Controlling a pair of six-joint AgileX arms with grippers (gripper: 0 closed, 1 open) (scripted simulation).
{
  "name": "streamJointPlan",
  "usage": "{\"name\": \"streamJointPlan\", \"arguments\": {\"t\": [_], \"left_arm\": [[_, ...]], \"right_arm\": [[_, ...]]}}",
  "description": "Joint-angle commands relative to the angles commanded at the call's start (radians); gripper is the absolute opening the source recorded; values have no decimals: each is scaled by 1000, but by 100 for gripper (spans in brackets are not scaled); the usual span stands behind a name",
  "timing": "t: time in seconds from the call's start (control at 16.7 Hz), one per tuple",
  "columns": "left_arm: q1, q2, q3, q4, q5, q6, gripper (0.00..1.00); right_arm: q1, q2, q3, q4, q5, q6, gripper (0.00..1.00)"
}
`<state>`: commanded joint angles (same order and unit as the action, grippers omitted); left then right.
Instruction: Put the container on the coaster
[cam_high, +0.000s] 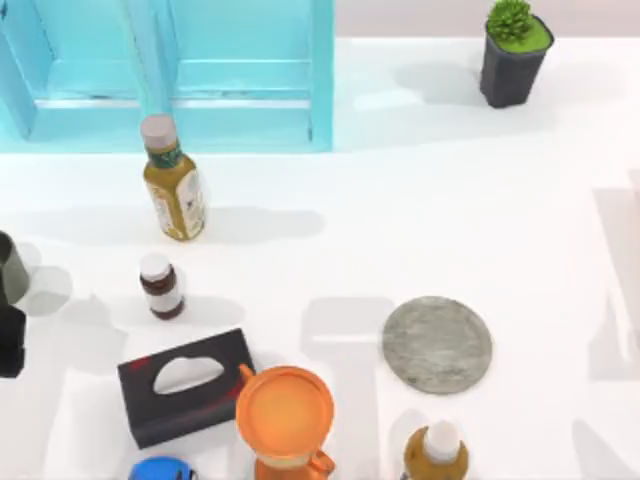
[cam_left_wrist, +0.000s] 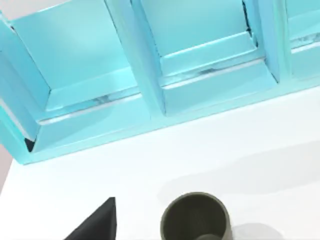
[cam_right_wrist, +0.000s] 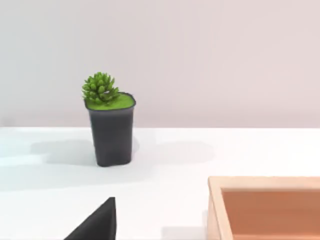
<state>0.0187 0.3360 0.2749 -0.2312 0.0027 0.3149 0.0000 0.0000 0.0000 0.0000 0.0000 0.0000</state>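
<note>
bright, even light | soft shadows on table (cam_high: 420, 200) | no glare

No text could be read; the label on the tea bottle (cam_high: 175, 190) behind the pill bottle (cam_high: 160, 286) was illegible.
</note>
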Motion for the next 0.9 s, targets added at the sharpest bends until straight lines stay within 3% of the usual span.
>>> {"name": "streamJointPlan", "arguments": {"t": [0.9], "left_arm": [[87,1234,1023,-850,-2,1165,100]], "right_arm": [[0,0,0,0,0,0,100]]}}
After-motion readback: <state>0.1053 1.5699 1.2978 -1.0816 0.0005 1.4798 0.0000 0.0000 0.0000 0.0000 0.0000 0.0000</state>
